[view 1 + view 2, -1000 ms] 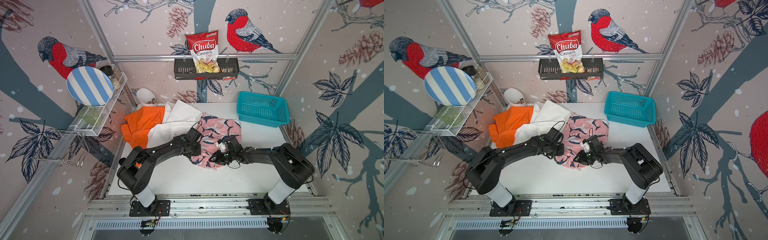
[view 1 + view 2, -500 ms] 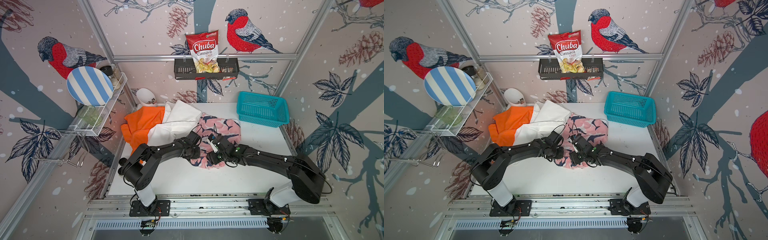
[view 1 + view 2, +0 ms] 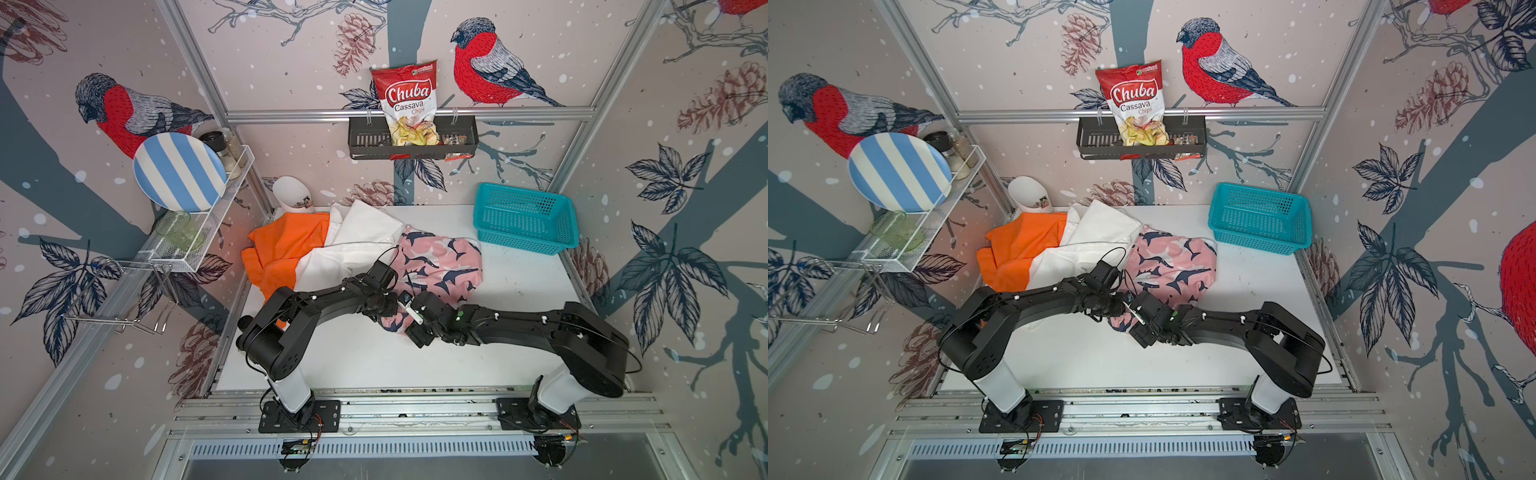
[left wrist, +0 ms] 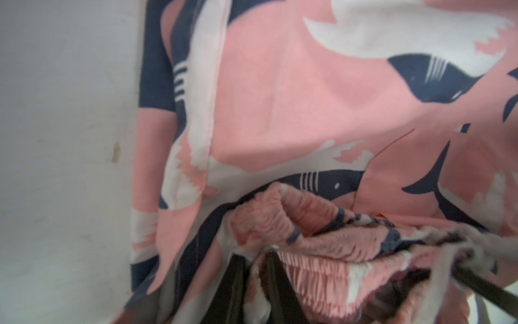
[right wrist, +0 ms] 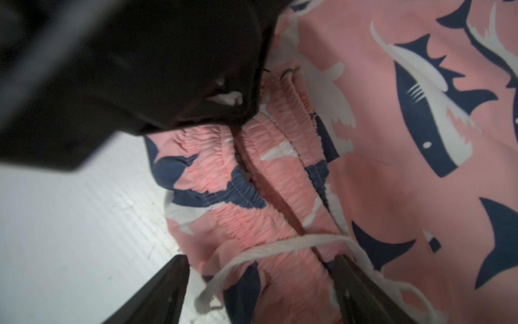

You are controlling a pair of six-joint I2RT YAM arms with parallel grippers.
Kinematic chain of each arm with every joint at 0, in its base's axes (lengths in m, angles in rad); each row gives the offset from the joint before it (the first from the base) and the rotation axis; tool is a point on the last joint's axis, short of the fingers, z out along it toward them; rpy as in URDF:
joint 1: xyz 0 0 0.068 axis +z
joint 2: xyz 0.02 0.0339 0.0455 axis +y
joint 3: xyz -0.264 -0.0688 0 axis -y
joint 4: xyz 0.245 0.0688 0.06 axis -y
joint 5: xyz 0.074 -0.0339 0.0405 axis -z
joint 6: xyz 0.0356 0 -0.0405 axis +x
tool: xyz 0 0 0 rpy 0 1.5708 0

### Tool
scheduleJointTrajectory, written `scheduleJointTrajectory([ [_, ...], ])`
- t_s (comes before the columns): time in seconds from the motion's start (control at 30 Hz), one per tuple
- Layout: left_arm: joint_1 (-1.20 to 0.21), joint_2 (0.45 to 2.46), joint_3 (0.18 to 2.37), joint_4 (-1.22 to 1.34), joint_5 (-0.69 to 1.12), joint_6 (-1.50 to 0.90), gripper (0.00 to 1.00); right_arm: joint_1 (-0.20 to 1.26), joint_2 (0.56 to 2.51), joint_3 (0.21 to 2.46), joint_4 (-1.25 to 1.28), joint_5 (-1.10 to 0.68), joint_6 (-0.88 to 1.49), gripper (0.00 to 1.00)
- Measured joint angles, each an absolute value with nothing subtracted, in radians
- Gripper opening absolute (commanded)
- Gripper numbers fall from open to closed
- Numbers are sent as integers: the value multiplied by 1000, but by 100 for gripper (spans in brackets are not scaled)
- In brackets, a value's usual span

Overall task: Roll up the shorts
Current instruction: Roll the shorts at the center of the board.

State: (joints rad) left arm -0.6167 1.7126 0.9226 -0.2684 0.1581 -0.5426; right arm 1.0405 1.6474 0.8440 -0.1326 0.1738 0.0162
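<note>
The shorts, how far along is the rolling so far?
Done: nothing rolled; the orange shorts, white shorts and shark-print shorts lie loose, overlapping. In hand: the left gripper has its fingers pinched on the shark pair's gathered waistband; the right gripper holds its fingers open over it, beside the drawstring. Left: rolling all three.

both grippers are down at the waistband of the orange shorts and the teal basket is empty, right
Not quite. The left gripper and right gripper are at the waistband of the pink shark-print shorts, as both wrist views show. The orange shorts lie apart from both grippers. The teal basket is indeed empty.
</note>
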Motion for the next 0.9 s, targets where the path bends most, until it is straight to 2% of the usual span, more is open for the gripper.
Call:
scheduleJointTrajectory([
  [0.23,-562,1726,928,-249,212,-539,22,1059,1721,877,-122,182,17,86],
  [0.3,-538,1741,943,-252,234,-524,22,1075,1739,893,-122,183,46,90],
  [0.5,-497,1800,1015,-263,266,-515,22,1155,1784,919,-102,174,104,91],
  [0.57,-490,1819,1037,-257,268,-510,22,1173,1796,925,-91,176,106,82],
  [0.63,-487,1826,1049,-257,265,-504,22,1184,1809,938,-89,189,121,68],
  [0.7,-484,1821,1052,-266,261,-500,25,1188,1818,951,-83,210,141,46],
  [0.77,-479,1796,1051,-287,250,-501,27,1181,1813,950,-78,226,164,30],
  [0.8,-476,1773,1050,-300,233,-503,29,1173,1808,949,-78,225,186,25],
  [0.9,-473,1690,1039,-318,209,-518,35,1166,1784,934,-76,186,237,19],
])
